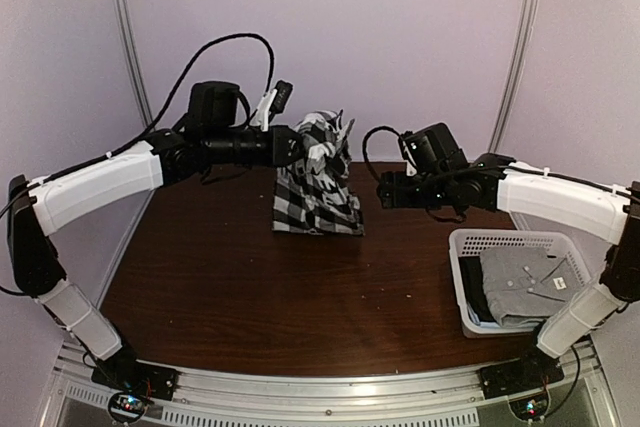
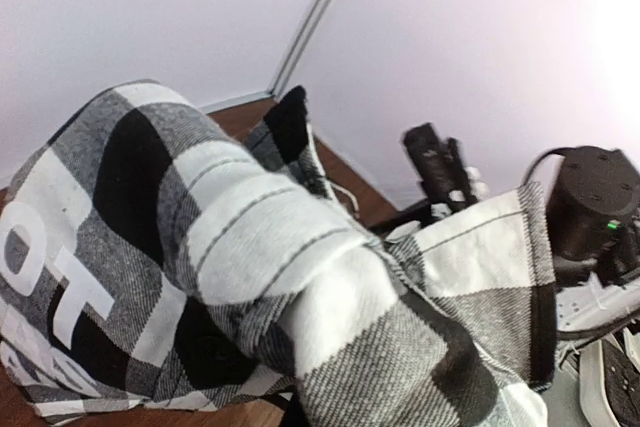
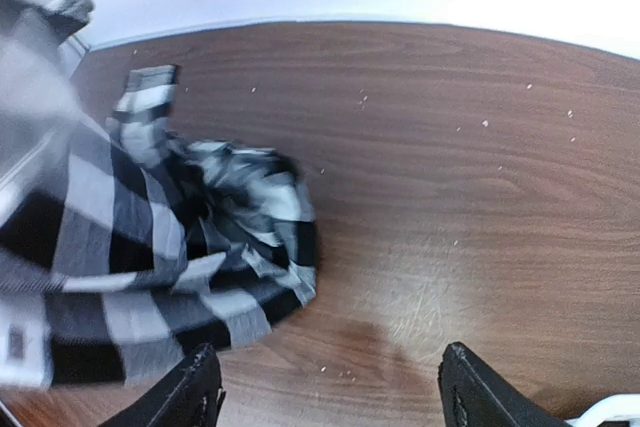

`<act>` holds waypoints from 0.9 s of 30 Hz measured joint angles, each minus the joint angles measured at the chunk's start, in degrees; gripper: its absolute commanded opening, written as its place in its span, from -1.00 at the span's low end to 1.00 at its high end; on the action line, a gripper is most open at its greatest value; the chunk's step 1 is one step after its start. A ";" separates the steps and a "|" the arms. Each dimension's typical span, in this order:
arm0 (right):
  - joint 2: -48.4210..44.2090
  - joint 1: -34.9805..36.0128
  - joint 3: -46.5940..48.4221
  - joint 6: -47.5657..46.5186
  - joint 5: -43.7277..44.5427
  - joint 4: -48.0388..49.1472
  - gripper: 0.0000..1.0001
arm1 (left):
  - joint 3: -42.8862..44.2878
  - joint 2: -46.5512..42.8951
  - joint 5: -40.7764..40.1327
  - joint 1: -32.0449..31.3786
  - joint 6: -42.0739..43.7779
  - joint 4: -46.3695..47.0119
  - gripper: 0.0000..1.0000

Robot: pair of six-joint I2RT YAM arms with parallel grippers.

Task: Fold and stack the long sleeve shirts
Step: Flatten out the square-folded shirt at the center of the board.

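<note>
Up at the far middle of the table [image 1: 220, 277], the left jaws are clamped on the black-and-white checked shirt [image 1: 318, 192], whose lower part rests bunched on the wood. The right jaws stand apart just beside it, holding nothing. A grey shirt [image 1: 515, 277] lies in the white basket [image 1: 500, 240]

Lab cell (plain walls [image 1: 350, 7], table [image 1: 250, 277])
</note>
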 measured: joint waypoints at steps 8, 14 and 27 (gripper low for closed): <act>0.26 -1.11 0.92 -3.21 -0.09 4.35 0.56 | -8.02 -3.17 5.31 10.56 -2.51 5.29 -0.87; 6.99 0.15 3.08 -5.68 -2.93 7.13 0.57 | -14.38 9.90 5.86 25.29 -4.66 3.67 0.13; 16.35 2.23 2.56 -13.90 -14.14 8.57 0.56 | -24.52 -5.90 -6.56 25.42 -8.11 -1.97 0.30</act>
